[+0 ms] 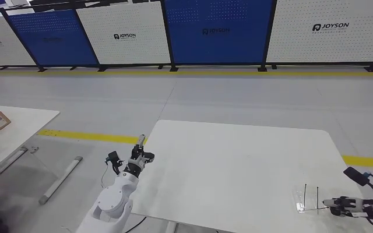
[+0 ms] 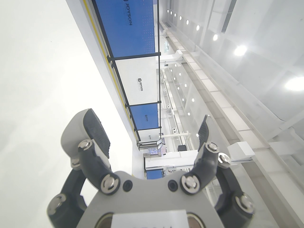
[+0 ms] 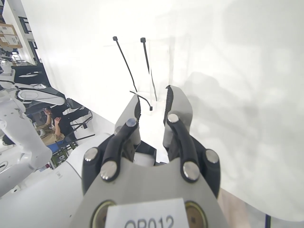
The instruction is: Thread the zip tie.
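Two black zip ties (image 3: 125, 60) (image 3: 146, 55) lie side by side on a clear tray (image 3: 180, 55), heads pointing away from my right gripper (image 3: 153, 96). That gripper is open just short of their tails, and the tail of one tie runs into the gap between the fingers. A third bent black zip tie lies beside one fingertip (image 3: 136, 105). In the top view the ties (image 1: 305, 193) and tray (image 1: 300, 205) sit at the table's near right corner, with the right gripper (image 1: 327, 204) beside them. My left gripper (image 2: 149, 119) (image 1: 140, 150) is open and holds nothing, at the table's left edge.
The white table (image 1: 233, 169) is bare across its middle. Its near right edge runs close to the tray. Another table (image 1: 23, 122) stands off to the left across the floor. Blue and white panels (image 1: 215, 29) line the back.
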Robot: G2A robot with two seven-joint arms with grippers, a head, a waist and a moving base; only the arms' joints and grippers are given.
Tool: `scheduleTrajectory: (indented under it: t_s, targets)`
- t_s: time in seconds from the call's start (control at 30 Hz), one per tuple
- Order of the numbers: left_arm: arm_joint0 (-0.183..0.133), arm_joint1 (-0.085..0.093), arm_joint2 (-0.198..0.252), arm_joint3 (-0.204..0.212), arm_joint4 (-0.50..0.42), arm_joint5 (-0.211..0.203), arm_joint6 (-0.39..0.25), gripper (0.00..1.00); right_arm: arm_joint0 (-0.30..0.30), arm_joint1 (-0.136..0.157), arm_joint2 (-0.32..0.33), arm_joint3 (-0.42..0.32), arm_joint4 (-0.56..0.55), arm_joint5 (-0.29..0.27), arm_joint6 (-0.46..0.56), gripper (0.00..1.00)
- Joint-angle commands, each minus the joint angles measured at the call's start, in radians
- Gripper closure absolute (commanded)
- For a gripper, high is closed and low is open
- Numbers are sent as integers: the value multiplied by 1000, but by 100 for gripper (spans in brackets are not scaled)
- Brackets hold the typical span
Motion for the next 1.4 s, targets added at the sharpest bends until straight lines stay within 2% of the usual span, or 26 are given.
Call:
scheduleTrajectory:
  t_s: [0.0,0.07,0.37,0.47,0.6,0.67,0.7,0.93,1.17,1.37]
  targets:
    - [0,0,0,0,0,0,0,0,-4,1,2,-6,-2,0,-2,85]
    - [0,0,0,0,0,0,0,0,-9,3,5,-12,-3,0,-3,88]
    - [0,0,0,0,0,0,0,0,-30,8,15,-34,-2,-6,-2,82]
    - [0,0,0,0,0,0,0,0,-35,9,18,-39,2,-8,-4,89]
    - [0,0,0,0,0,0,0,0,-40,11,20,-44,5,-9,-4,87]
    - [0,0,0,0,0,0,0,0,-40,12,20,-46,4,-7,-3,98]
    - [0,0,0,0,0,0,0,0,-40,13,20,-48,3,-6,-3,100]
    - [0,0,0,0,0,0,0,0,-52,17,40,-49,22,-10,-10,100]
    - [0,0,0,0,0,0,0,0,-103,24,119,-60,104,-54,-39,100]
    - [0,0,0,0,0,0,0,0,-222,24,253,-58,314,-149,-95,100]
